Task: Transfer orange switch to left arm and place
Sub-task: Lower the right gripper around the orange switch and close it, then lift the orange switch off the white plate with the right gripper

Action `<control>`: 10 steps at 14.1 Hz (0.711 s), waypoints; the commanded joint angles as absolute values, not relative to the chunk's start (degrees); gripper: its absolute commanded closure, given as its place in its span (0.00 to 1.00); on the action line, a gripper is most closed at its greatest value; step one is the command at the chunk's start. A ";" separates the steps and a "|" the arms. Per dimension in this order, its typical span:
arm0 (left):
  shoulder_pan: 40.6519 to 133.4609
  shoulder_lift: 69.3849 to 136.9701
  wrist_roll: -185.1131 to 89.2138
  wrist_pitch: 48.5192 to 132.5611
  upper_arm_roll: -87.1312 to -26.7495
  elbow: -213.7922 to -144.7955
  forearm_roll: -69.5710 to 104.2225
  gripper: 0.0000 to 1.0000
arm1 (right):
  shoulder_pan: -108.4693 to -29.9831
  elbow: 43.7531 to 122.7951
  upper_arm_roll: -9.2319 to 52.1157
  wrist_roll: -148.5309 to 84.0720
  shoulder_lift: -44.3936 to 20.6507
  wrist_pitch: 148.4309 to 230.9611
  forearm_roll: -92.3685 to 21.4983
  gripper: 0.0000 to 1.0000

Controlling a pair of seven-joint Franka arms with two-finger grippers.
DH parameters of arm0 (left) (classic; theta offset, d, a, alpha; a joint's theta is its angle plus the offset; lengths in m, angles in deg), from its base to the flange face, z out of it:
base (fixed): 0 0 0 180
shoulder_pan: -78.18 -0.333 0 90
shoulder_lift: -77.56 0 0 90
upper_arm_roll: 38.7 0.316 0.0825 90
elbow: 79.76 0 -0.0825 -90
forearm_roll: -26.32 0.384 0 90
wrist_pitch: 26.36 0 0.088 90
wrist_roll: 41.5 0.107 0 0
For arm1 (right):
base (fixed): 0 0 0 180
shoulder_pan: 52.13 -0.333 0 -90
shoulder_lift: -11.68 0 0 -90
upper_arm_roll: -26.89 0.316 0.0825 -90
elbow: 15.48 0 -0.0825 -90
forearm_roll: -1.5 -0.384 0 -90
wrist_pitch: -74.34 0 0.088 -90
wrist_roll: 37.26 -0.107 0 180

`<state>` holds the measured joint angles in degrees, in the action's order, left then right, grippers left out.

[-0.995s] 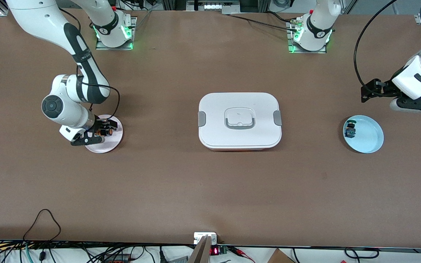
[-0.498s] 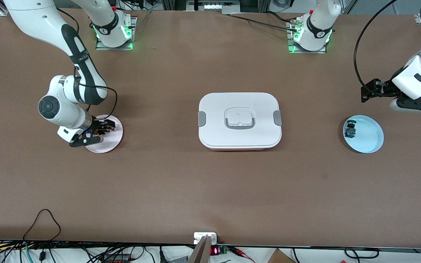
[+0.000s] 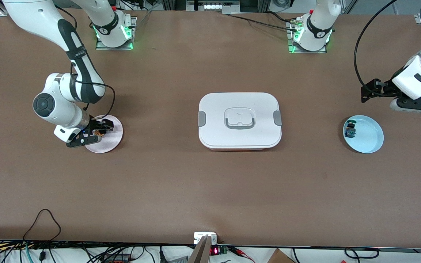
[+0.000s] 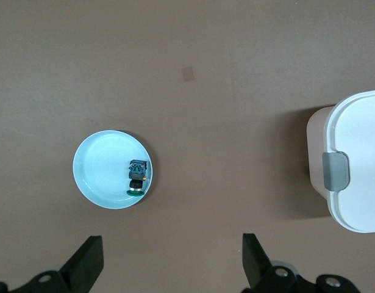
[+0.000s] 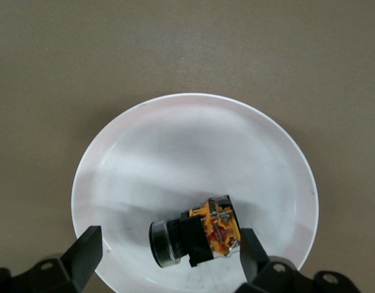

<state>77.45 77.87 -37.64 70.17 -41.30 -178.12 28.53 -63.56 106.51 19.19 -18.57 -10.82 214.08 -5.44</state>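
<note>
The orange switch [image 5: 196, 239] lies on its side in a small pale plate [image 5: 193, 140] toward the right arm's end of the table. It has a black body, a silver-rimmed cap and orange parts. My right gripper [image 5: 170, 250] is open and low over the plate, with one finger on each side of the switch. In the front view the right gripper [image 3: 94, 136] covers most of the switch [image 3: 99, 134] on the plate [image 3: 112, 140]. My left gripper [image 4: 172, 244] is open and empty, and waits above the table [image 3: 415, 105]. The white box [image 3: 239, 120] sits mid-table.
A light blue plate [image 3: 367, 137] with a small blue-and-green component [image 3: 350, 129] lies toward the left arm's end; both show in the left wrist view, the plate [image 4: 102, 177] and the component [image 4: 137, 177]. The box's clipped end [image 4: 349, 165] shows there too.
My right gripper has shifted a little toward the right arm's end of the table, over the pale plate, and now straddles the switch. The left arm has not moved.
</note>
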 commanded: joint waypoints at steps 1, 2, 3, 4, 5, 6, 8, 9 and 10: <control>77.57 78.61 -37.72 69.44 -40.99 -176.61 27.90 0.00 | -63.29 106.77 19.42 -7.75 -10.38 213.21 -6.67 0.00; 77.57 78.61 -37.72 69.44 -40.99 -176.61 27.90 0.00 | -63.12 106.77 19.42 -7.64 -10.47 213.12 -6.68 0.00; 77.57 78.61 -37.81 69.44 -40.99 -176.61 27.90 0.00 | -63.11 106.77 19.42 -7.38 -10.55 213.21 -6.68 0.00; 77.57 78.61 -37.81 69.44 -40.99 -176.53 27.90 0.00 | -63.03 106.77 19.42 -7.20 -10.90 213.38 -6.68 0.00; 77.57 78.61 -37.72 69.44 -40.99 -176.61 27.90 0.00 | -63.03 106.77 19.42 -6.94 -11.17 213.64 -6.59 0.00; 77.57 78.61 -37.72 69.44 -40.99 -176.53 27.90 0.00 | -62.94 106.77 19.42 -6.50 -11.43 213.82 -6.59 0.00; 77.57 78.61 -37.72 69.44 -40.99 -176.61 27.90 0.00 | -62.41 106.77 19.42 -4.84 -11.96 214.87 -6.59 0.00; 77.57 78.61 -37.72 69.44 -40.99 -176.53 27.90 0.00 | -62.24 106.77 19.42 -4.66 -12.40 215.40 -6.59 0.00; 77.57 78.61 -37.72 69.44 -40.99 -176.52 27.90 0.00 | -61.71 106.68 19.42 -4.65 -12.66 215.66 -6.41 0.00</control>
